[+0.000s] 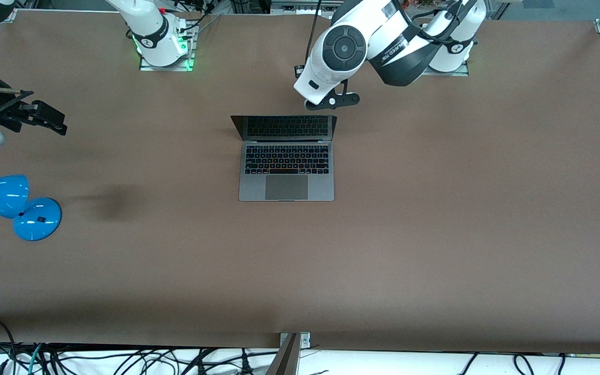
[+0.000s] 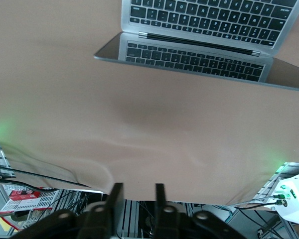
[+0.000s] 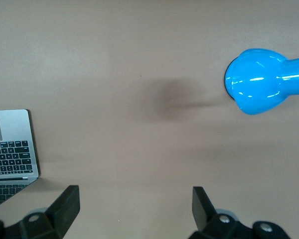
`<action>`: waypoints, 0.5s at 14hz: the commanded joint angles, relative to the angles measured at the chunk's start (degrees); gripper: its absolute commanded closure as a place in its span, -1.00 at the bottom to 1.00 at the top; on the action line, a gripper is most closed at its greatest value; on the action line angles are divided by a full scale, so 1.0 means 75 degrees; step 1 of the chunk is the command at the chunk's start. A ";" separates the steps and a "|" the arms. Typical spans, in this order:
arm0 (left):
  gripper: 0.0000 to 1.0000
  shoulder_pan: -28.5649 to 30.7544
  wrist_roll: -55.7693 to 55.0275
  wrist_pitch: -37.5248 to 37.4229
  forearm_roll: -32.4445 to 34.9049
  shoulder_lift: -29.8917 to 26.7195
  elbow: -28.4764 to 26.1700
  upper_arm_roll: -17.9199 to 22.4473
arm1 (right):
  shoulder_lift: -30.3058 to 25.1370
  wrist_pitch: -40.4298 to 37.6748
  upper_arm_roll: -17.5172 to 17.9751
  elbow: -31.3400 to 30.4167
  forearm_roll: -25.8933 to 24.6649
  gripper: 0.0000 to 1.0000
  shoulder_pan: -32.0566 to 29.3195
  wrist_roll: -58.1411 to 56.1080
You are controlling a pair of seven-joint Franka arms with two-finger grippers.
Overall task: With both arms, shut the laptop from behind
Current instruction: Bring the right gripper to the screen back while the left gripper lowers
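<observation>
Your left tool [image 2: 135, 199], fingers narrowed on nothing, hovers by the open slim silver-grey metal laptop [image 1: 286, 172] mid-worktop; right tool [image 3: 134, 206], spread, waits. One-sided pushing could skew the lid.

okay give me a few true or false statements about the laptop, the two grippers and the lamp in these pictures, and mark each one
1. The laptop is open, screen up. True.
2. The left gripper holds the laptop's lid. False: it holds nothing and sits over bare table on the robot-base side of the laptop, fingers narrowed with a small gap.
3. The right gripper is open. True.
4. The blue desk lamp stands on the laptop. False: it stands on the table toward the right arm's end.
5. The right gripper touches the lamp. False: it is apart from it.
</observation>
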 commanded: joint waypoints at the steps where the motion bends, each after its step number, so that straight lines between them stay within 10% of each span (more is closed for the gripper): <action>1: 1.00 -0.0067 0.0260 -0.0181 -0.0056 0.0397 0.0374 0.0041 | -0.0141 -0.0063 0.0016 -0.0085 0.0115 -1.00 -0.0009 -0.0028; 7: 1.00 -0.0020 0.1151 -0.0134 0.0223 0.0901 0.0363 0.0334 | 0.0256 -0.1616 0.0882 -0.0085 0.0057 -1.00 0.0575 0.0006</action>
